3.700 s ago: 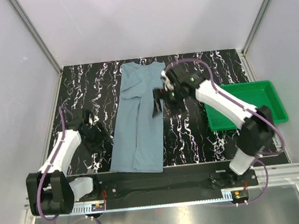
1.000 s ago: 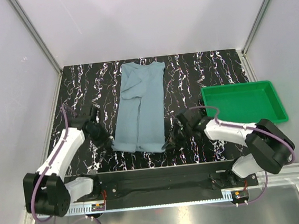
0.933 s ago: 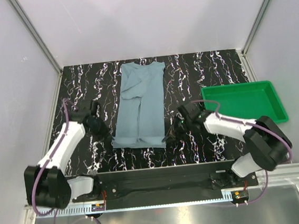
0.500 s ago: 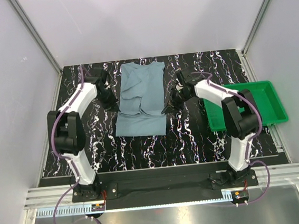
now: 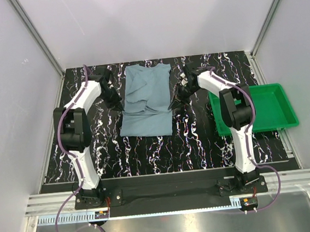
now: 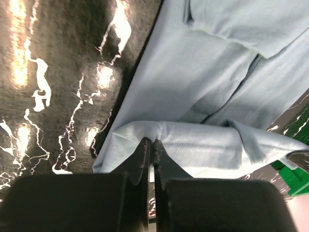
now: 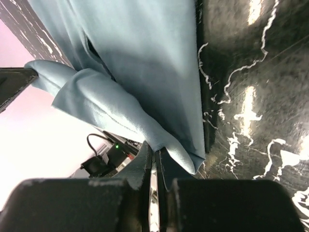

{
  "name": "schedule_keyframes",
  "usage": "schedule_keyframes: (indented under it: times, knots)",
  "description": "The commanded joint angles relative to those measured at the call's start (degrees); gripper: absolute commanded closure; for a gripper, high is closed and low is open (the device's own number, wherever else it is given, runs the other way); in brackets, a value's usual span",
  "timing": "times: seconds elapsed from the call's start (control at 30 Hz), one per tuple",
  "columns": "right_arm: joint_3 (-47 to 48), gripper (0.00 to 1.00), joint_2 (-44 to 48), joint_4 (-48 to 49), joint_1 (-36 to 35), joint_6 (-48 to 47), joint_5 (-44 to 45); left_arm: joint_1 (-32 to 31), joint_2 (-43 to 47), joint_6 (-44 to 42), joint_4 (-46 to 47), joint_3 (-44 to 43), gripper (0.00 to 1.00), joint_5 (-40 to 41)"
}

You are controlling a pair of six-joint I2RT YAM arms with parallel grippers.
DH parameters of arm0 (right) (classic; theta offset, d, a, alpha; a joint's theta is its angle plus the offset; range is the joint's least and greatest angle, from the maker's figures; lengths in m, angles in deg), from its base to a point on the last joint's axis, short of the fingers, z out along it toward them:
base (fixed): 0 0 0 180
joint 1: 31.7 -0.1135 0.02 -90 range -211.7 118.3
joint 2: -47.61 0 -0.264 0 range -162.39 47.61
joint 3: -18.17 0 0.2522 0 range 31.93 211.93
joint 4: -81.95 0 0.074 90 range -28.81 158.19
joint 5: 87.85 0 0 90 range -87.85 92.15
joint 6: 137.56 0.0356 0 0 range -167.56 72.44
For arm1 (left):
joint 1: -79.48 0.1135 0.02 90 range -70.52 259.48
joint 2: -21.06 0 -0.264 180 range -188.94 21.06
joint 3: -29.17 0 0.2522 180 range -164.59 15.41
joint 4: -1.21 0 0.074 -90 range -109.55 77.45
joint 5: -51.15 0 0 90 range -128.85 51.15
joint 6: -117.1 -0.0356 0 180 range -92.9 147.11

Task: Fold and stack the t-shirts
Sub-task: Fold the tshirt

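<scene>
Two grippers, both pressed shut on cloth. L gripper (image 6: 149, 142) pinches the folded-over edge of the blue-grey t-shirt (image 5: 145, 103) at its 9 o'clock side. R gripper (image 7: 155, 151) pinches the same edge at 3 o'clock. Btw. them the shirt's near end is doubled up over the rest. T-shirt lies on the black worktop (image 5: 201, 139) w/ white streaks, toward the far middle. Green tray (image 5: 272, 107) sits at 3 o'clock, well apart from the shirt.
</scene>
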Motion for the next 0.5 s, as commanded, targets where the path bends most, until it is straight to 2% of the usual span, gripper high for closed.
schedule_keyframes:
  times: [0.0,0.47]
  knots:
    - [3.74,0.94,-2.15,-3.59,0.99,-2.35,-2.32,1.26,-0.41,0.78,1.55,-1.25,1.00,-0.62]
    - [12.43,0.84,-9.70,-6.40,1.96,-3.58,-3.72,2.05,-5.69,1.93,1.81,-5.91,1.00,-0.80]
